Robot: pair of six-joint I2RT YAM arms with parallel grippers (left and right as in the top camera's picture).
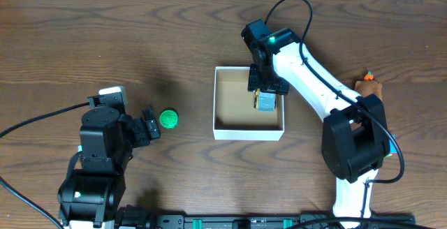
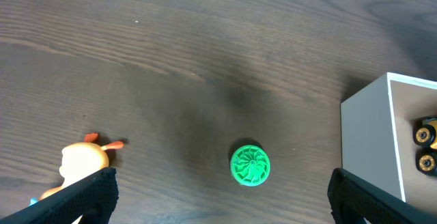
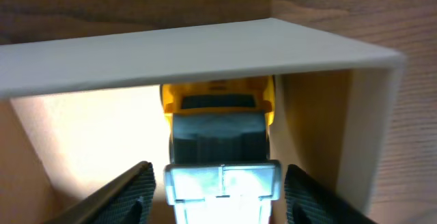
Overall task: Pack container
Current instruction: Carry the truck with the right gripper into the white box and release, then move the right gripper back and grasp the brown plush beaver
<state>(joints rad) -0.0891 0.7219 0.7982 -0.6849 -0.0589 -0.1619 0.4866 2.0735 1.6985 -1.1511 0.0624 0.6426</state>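
Note:
The container is a square white box with a tan inside, at the table's middle. It also shows in the right wrist view and at the right edge of the left wrist view. A yellow, dark and pale-blue toy truck lies inside it by the right wall. My right gripper reaches into the box. Its fingers flank the truck with thin gaps on both sides. A green ridged disc lies on the table left of the box. My left gripper is open and empty, just short of the disc.
An orange toy lies on the table at the far right. The left wrist view shows an orange and pale toy left of the disc. The right arm's white links cross above the box's right side.

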